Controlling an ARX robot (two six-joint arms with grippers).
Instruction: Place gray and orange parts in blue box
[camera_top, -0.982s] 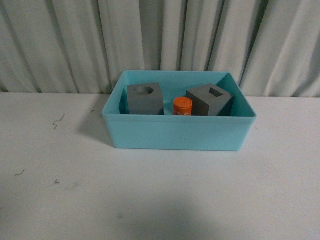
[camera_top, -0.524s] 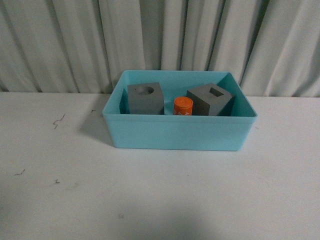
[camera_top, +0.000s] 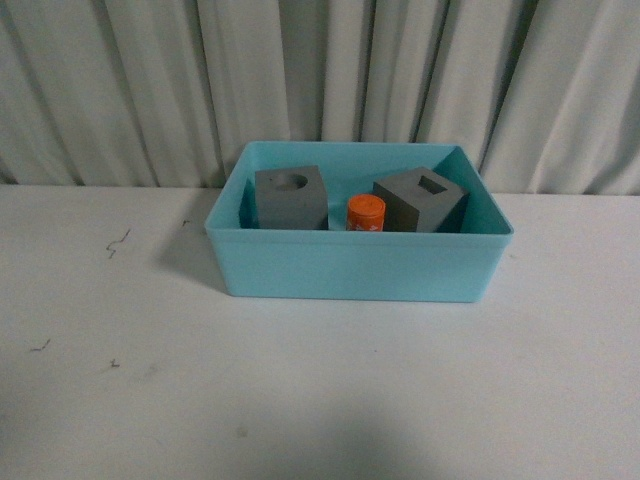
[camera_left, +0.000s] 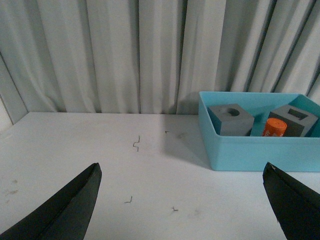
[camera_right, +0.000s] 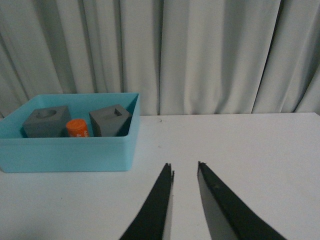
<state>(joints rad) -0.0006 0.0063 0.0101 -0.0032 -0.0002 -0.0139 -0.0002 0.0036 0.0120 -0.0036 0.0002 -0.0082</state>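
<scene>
The blue box (camera_top: 355, 268) stands on the white table at the back middle. Inside it are the gray cube with a round hole (camera_top: 290, 197), the orange cylinder (camera_top: 365, 212) and the gray cube with a square hole (camera_top: 420, 200). Neither arm shows in the front view. In the left wrist view my left gripper (camera_left: 182, 172) is open and empty, over bare table left of the box (camera_left: 260, 152). In the right wrist view my right gripper (camera_right: 185, 167) is slightly open and empty, over the table right of the box (camera_right: 67, 155).
Grey-white curtains (camera_top: 320, 80) hang right behind the table. Small dark marks (camera_top: 117, 240) lie on the table's left part.
</scene>
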